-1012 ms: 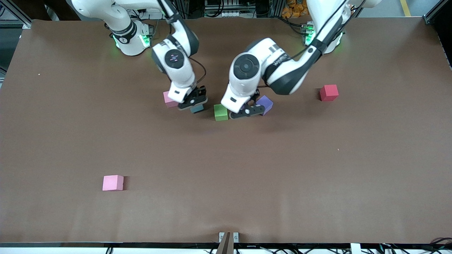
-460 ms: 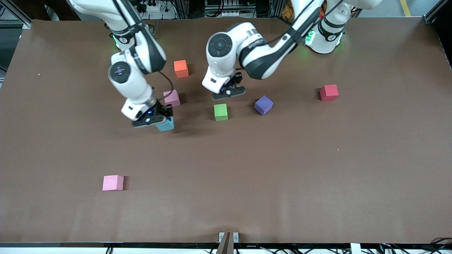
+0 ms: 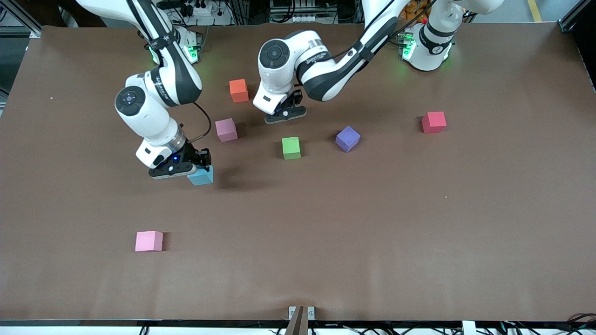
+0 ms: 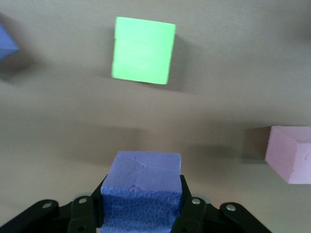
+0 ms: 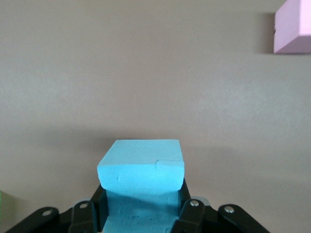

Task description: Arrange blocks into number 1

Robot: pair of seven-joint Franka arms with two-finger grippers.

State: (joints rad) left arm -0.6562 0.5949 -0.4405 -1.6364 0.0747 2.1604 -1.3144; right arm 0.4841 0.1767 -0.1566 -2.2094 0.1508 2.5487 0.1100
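Gripping: right gripper [image 3: 188, 168] light blue block [image 3: 201, 176], left gripper [image 3: 285, 113] purple block [image 4: 142, 187].

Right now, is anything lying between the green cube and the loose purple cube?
No. In the front view the stretch of brown table between the green cube and the purple cube is bare.

Right end effector [image 3: 198, 171] grips the light blue block [image 3: 201, 176] above the counter [image 3: 419, 223]; left end effector [image 3: 285, 113] hovers beside the orange cube [image 3: 239, 90].
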